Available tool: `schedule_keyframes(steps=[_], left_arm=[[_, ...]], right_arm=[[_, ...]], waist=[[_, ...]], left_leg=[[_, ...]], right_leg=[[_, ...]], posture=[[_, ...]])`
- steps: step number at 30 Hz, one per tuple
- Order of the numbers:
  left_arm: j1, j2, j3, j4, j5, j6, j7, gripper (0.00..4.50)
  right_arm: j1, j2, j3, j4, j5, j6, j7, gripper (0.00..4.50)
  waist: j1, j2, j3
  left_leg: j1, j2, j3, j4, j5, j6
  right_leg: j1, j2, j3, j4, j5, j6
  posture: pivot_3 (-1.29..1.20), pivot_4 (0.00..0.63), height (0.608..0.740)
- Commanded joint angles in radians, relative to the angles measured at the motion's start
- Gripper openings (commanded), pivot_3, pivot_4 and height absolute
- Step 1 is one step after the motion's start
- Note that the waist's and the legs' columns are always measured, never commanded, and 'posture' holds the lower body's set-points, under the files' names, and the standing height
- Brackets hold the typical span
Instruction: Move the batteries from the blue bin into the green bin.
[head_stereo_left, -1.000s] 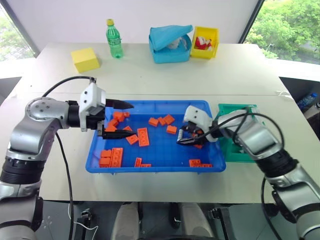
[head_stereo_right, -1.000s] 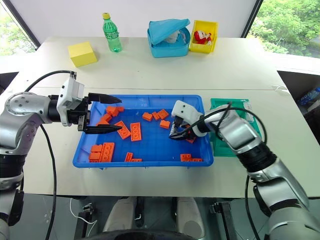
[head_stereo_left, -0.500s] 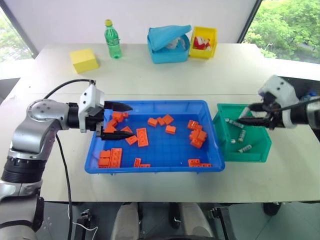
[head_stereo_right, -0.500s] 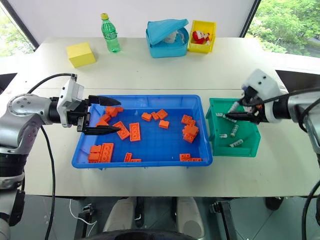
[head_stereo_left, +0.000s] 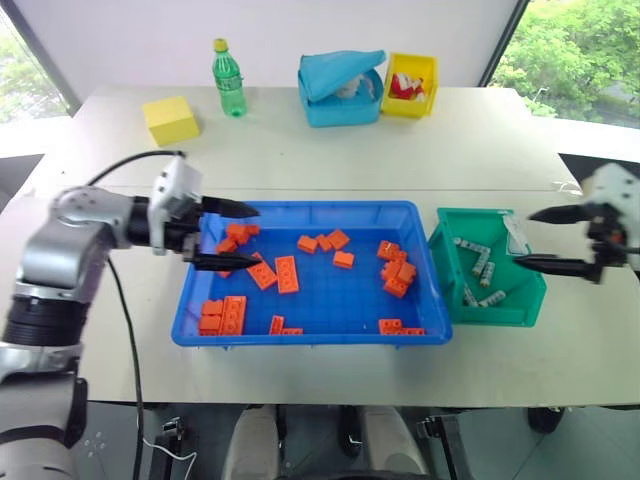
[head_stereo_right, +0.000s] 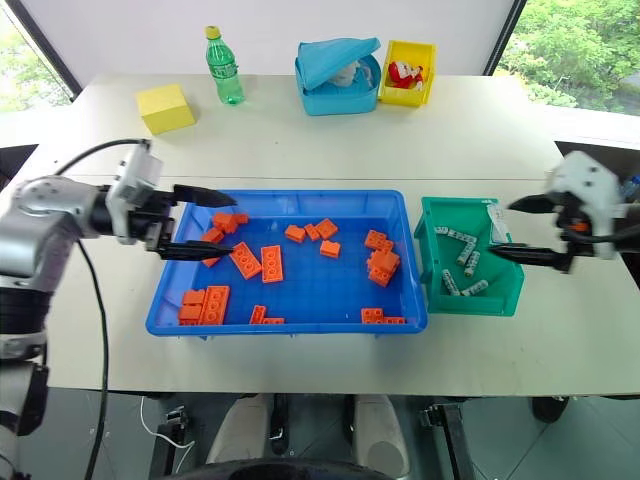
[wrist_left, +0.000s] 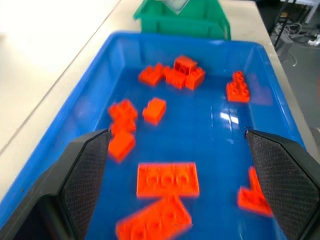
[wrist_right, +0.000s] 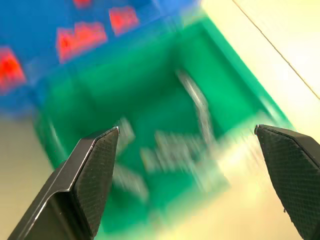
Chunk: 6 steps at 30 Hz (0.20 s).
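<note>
Crowding the blue bin (head_stereo_left: 200, 330), orange bricks (head_stereo_left: 286, 273); beyond, green bottle (head_stereo_left: 229, 78).

both head eyes look down over the whole table (head_stereo_left: 300, 150); each wrist camera looks closely into a bin.

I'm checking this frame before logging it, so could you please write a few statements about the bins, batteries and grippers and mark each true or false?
1. The batteries lie in the green bin. True.
2. The blue bin holds only orange bricks. True.
3. The right gripper is shut on a battery. False: its fingers stand wide apart, holding nothing.
4. The left gripper is over the green bin. False: it is open at the blue bin's left end.
5. The green bottle lies on its side. False: it stands upright.
</note>
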Motion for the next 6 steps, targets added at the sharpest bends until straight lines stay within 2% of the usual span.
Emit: schedule_keyframes(steps=[1, 6], left_arm=[[-0.024, 0.084, 0.062, 0.066, -0.008, -0.011, -0.075, 4.50], [0.002, 0.180, 0.099, 0.118, -0.001, -0.038, -0.139, 4.50]], right_arm=[[-0.037, -0.039, -0.041, 0.157, 0.007, -0.143, 0.117, 4.48], [-0.074, -0.019, -0.018, 0.276, -0.008, -0.200, 0.150, 4.48]], waist=[[-0.007, 0.000, 0.000], [-0.009, 0.001, 0.001]], left_leg=[[0.001, 0.000, 0.000, -0.001, 0.000, 0.000], [0.007, 0.000, 0.001, -0.002, 0.000, 0.000]], right_leg=[[0.001, 0.000, 0.000, 0.000, 0.000, 0.000], [0.006, 0.000, 0.001, 0.000, 0.000, -0.001]], posture=[[0.00, 0.150, 0.736], [0.00, 0.150, 0.736]])
